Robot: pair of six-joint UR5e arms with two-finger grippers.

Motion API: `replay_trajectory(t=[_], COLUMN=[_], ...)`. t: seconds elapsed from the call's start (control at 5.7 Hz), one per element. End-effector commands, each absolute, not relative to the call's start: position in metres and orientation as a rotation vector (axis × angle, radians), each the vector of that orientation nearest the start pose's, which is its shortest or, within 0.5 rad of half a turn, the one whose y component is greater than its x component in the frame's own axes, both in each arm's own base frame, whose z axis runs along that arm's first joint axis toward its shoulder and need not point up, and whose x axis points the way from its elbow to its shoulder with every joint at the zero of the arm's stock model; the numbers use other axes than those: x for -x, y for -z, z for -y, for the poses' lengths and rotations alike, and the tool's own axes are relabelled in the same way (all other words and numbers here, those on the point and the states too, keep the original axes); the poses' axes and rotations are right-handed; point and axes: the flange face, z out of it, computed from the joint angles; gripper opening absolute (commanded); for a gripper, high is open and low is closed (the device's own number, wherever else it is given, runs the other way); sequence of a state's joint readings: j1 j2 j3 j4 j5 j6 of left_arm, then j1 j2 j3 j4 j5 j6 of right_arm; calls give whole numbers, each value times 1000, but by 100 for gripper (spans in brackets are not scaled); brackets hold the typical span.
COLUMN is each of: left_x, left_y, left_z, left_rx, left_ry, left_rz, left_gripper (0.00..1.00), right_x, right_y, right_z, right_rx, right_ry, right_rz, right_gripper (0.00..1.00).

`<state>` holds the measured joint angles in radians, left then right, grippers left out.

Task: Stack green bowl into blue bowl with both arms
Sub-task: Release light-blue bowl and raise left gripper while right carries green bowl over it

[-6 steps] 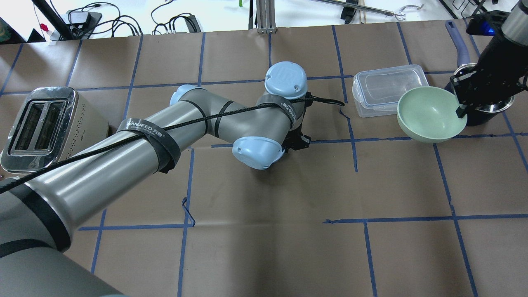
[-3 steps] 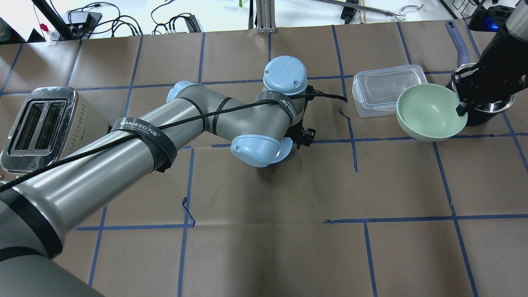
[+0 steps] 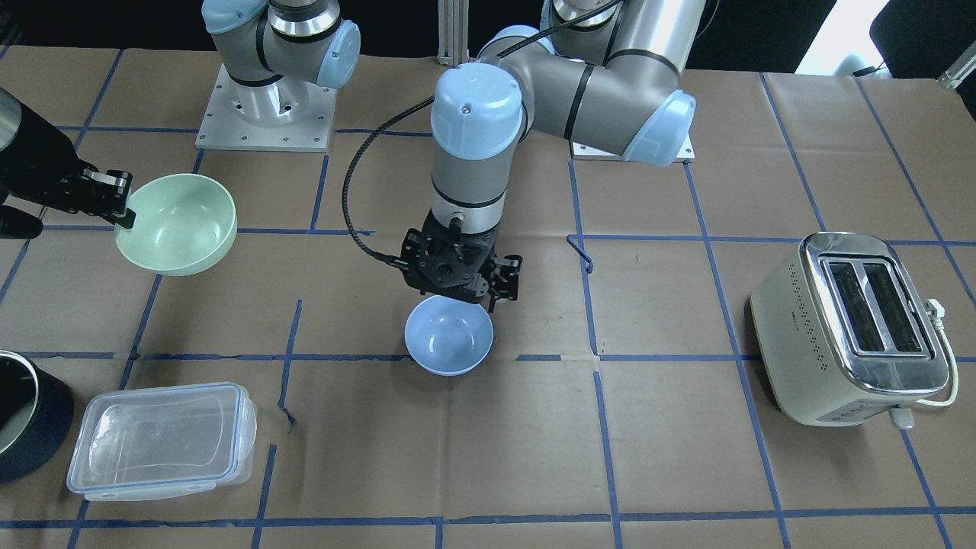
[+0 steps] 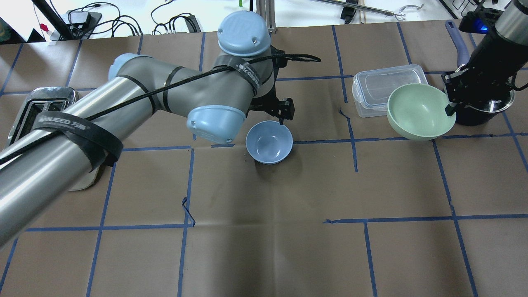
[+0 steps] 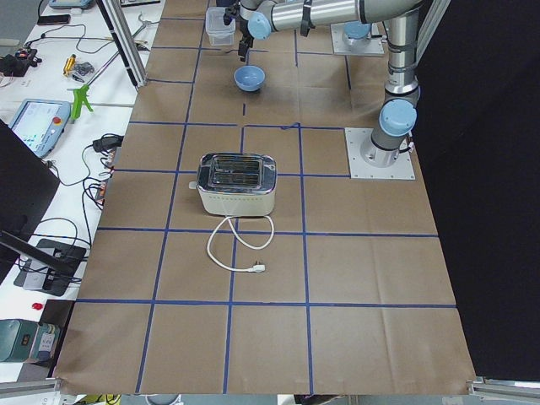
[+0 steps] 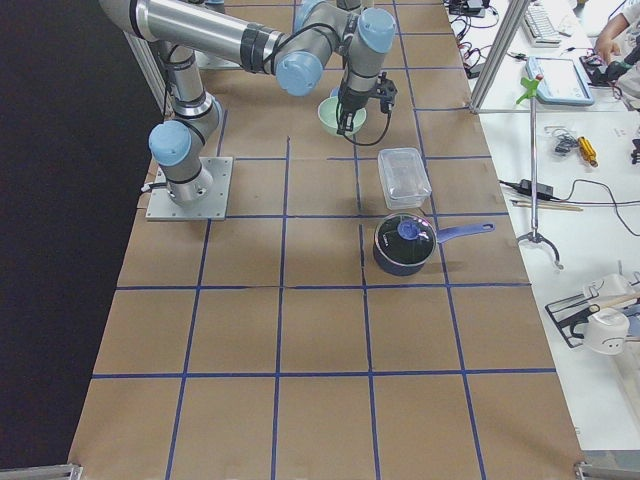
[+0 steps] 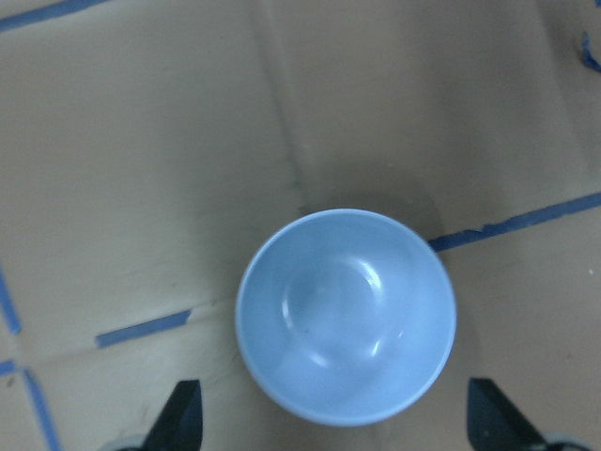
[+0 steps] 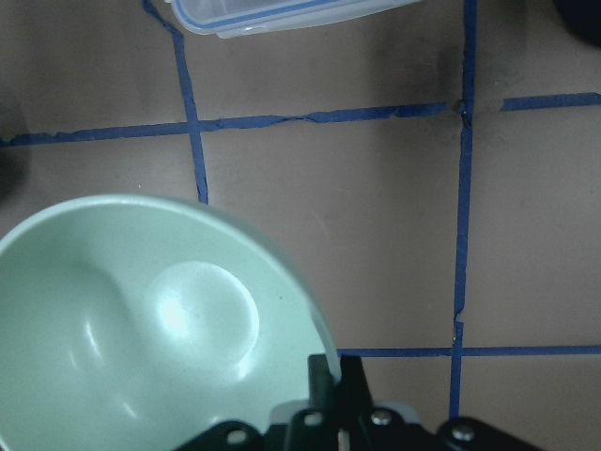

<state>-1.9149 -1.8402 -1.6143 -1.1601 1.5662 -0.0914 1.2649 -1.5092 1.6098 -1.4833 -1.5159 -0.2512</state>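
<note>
Writing: the black strap (image 4: 78,134) on the left arm (image 4: 136,99) shows white lettering. Only "…JEED" and two characters too small to make out can be read. A second strap near the wrist carries print I cannot read.
Left gripper (image 3: 461,293): wide open and holding nothing. On the wrist camera its fingertips (image 7: 183,418) sit far out to either side and touch nothing.
Blue bowl (image 4: 269,141): upright on the brown paper directly below the left gripper, framed between those spread fingers but free of them.
Right gripper (image 4: 449,108): clamped hard on the green bowl (image 4: 418,111), pinching the rim with one finger inside the wall and one outside.
Green bowl: it hangs off the right gripper by its rim, mouth up and a little tipped.
Around the right gripper: the clear lidded container (image 4: 381,88) lies just past the held bowl, and the dark pot (image 4: 491,109) is on the table, well away from the raised fingers.
Gap: the two bowls are well apart.
</note>
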Motion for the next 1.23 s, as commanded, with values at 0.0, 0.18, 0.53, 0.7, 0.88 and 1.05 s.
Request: replay_trajectory(t=[0.0,0.18,0.53,0.7,0.88,1.05], left_x=[231,173,147,147,146,148], left_y=[-457,-474,-473,-476,-481,-480], left_z=[471,468,481,482,491,499], left_rx=[-299,-312,-274,-267,-255,-255], left_ry=[17,-48,-84,-78,-63,-103], left_rz=[-3133,-3122,-3127,-3126,-3128,-3131], left_gripper=[98,98,98,98,98,98], right_x=[-31,-76,-197,-258,-280,-287], right_y=[-422,-415,-391,-381,-366,-349], right_z=[525,529,536,528,528,532], right_rx=[-110,-157,-263,-323,-355,-347], right_ry=[-230,-223,-116,-76,-89,-116], right_rz=[-3016,-3023,-3030,-2980,-2973,-2979], right_gripper=[8,8,7,7,7,7])
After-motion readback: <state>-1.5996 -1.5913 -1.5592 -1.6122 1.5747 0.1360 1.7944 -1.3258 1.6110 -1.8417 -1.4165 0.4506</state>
